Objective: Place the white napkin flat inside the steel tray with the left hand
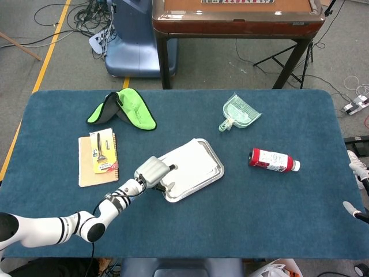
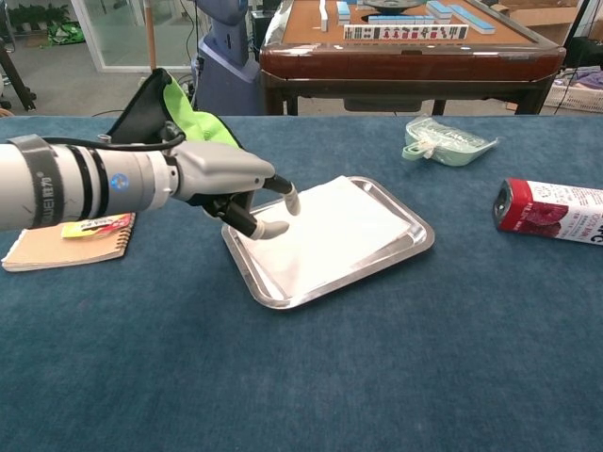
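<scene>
The white napkin lies flat in the steel tray; the left hand hovers above, fingers apart, holding nothing, and could bump the tray crooked

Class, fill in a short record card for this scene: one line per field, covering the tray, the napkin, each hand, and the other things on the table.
tray: steel tray, mid-table
napkin: white napkin lying flat inside the tray
left hand: left hand above the tray's near-left corner, holding nothing
right hand: only fingertips show at the head view's right edge
other things: green cloth, notebook, red bottle, clear dustpan
</scene>
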